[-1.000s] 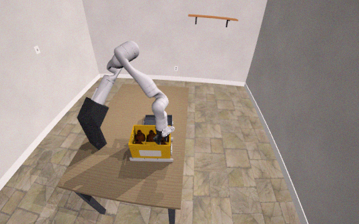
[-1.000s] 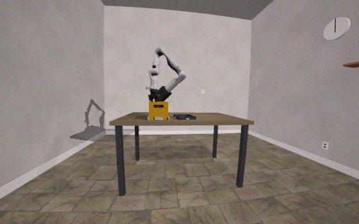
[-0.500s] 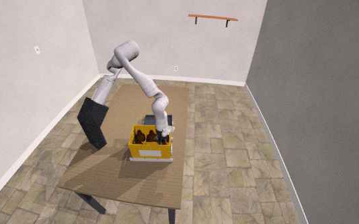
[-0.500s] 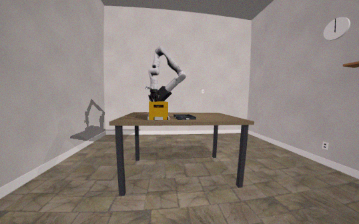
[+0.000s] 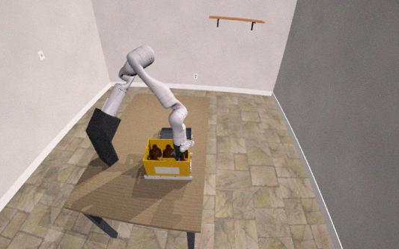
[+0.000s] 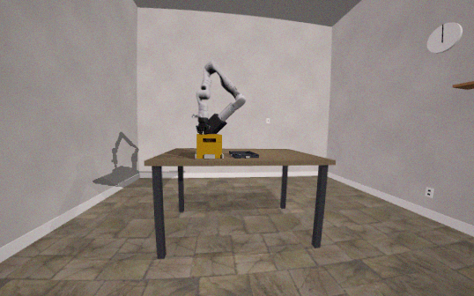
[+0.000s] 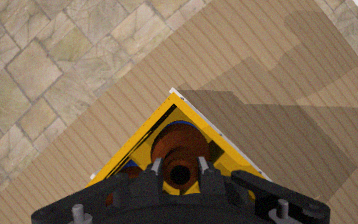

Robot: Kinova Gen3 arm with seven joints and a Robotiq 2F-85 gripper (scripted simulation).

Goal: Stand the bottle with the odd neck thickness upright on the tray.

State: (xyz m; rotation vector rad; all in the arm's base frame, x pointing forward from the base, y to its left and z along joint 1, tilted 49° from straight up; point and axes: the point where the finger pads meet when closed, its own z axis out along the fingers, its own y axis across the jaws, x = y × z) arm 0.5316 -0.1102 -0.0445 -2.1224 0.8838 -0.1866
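We see the gripper (image 7: 180, 167) clenched on the neck of a glossy brown bottle (image 7: 179, 145), round-shouldered with a dark open mouth, standing in a corner cell of the boxy yellow crate (image 7: 215, 131) on the grained wooden table (image 7: 280, 75).

The gripper (image 7: 180, 169) points straight down, its two fingers pressed against either side of a brown bottle's (image 7: 180, 145) neck. The bottle stands in a corner of the yellow crate (image 7: 145, 131), which rests on the wooden table (image 7: 280, 75).
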